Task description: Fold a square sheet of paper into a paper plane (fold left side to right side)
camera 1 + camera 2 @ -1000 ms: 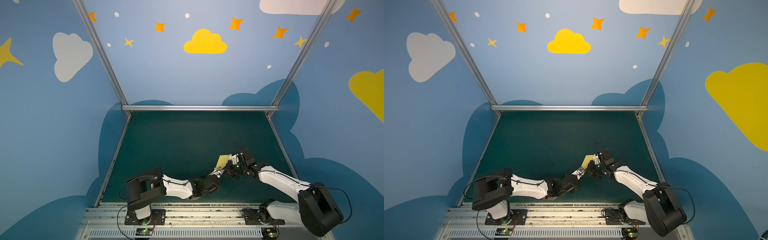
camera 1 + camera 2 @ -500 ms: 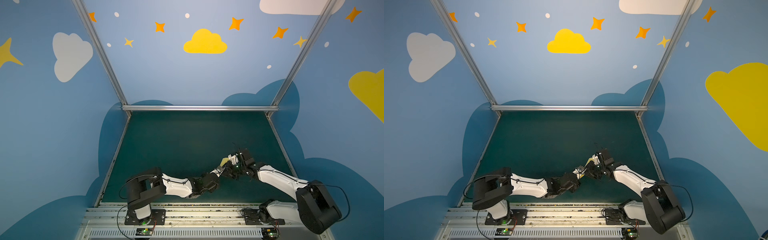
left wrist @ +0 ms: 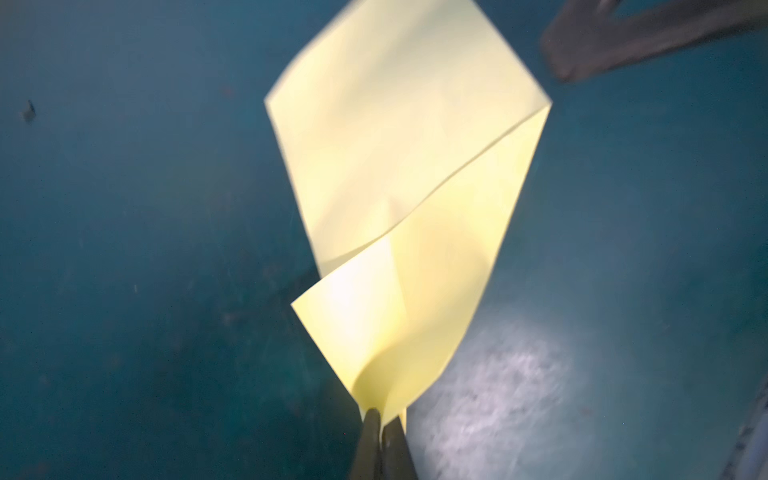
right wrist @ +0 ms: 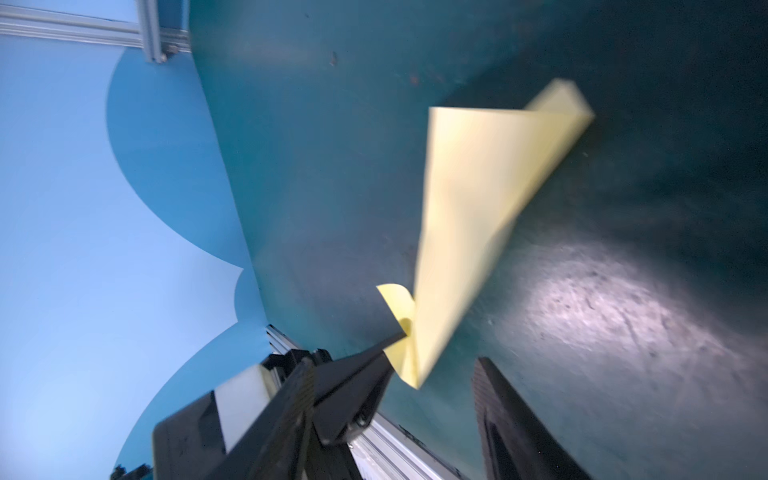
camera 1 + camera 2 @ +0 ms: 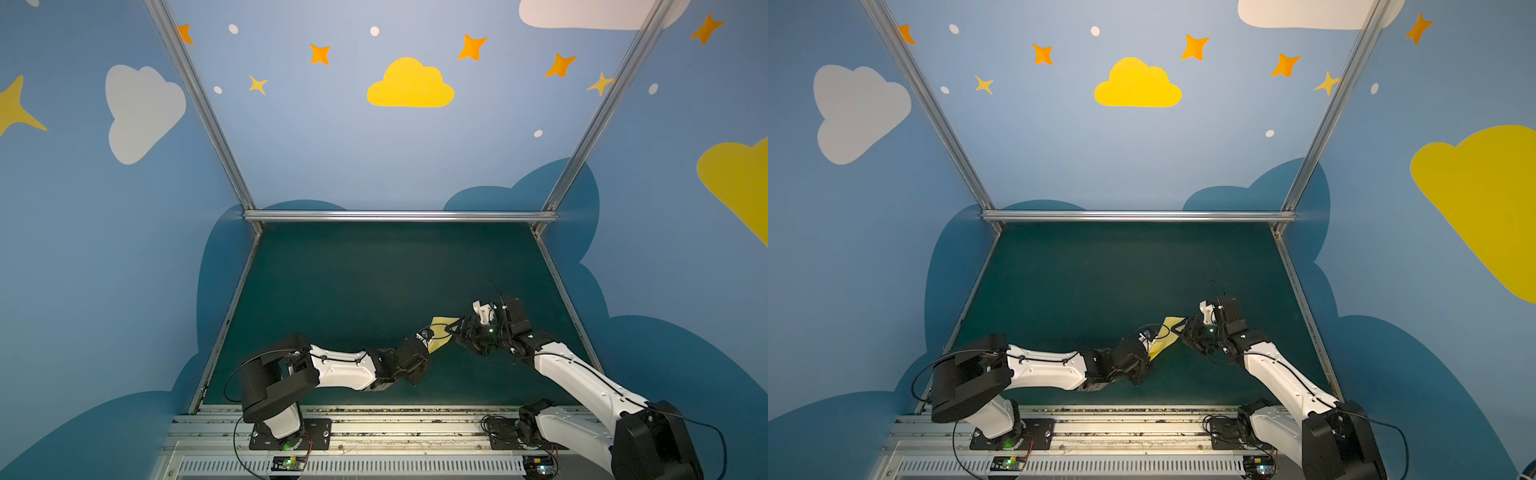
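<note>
The right claw [image 5: 462, 330] has just opened and let go of the sheet of paper [image 3: 395, 166], while the left claw [image 3: 381, 415] has closed on one corner. The loosely curled sheet now hangs above the bench [image 5: 374, 270] between both claws, held for now by the left arm alone.

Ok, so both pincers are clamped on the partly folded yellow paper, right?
Not both. Only the left pincer is clamped on the partly folded yellow paper; the right pincer stands open, jaws apart, as the right wrist view shows.
</note>
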Tool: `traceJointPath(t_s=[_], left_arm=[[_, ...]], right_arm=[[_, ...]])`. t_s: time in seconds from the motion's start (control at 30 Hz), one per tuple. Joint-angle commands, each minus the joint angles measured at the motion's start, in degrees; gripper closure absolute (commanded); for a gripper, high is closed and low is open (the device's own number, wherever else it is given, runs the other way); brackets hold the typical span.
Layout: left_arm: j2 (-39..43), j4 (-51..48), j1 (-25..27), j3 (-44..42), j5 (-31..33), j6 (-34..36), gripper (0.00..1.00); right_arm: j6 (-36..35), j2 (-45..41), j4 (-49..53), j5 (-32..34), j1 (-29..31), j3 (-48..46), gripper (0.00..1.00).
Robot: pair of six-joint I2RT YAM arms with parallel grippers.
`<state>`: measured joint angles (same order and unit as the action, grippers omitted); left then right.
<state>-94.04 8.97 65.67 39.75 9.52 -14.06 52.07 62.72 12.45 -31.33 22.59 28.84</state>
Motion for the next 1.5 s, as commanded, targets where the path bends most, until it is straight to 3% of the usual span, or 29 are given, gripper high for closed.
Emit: traceJointPath(t_s=[0.0,0.17,0.77,1.2,1.47], left_arm=[[2.0,-3.2,-0.1,-0.8,0.9,-1.9,0.96],[1.8,-3.3,-0.1,-1.0,1.2,-2.3,0.93],[3.3,-1.9,-0.1,-2.0,1.1,-2.7,0.7],[2.8,-1.2,-0.1,-1.6,1.0,-1.6,0.75],[3.2,-2.3,0.0,-0.7,4.2,-1.6,0.58]], right_arm=[[-3.7,3.2,-0.6,-5.1,0.5,-1.3,0.44],[-3.9,8.1,-4.3,-5.0,4.1,-1.0,0.52],[-2.7,9.2,-5.1,-2.0,5.8,-0.1,0.45],[-2.7,9.1,-4.9,-1.7,5.8,-0.3,0.46],[-2.7,9.6,-5.2,-1.8,5.9,-0.1,0.48]])
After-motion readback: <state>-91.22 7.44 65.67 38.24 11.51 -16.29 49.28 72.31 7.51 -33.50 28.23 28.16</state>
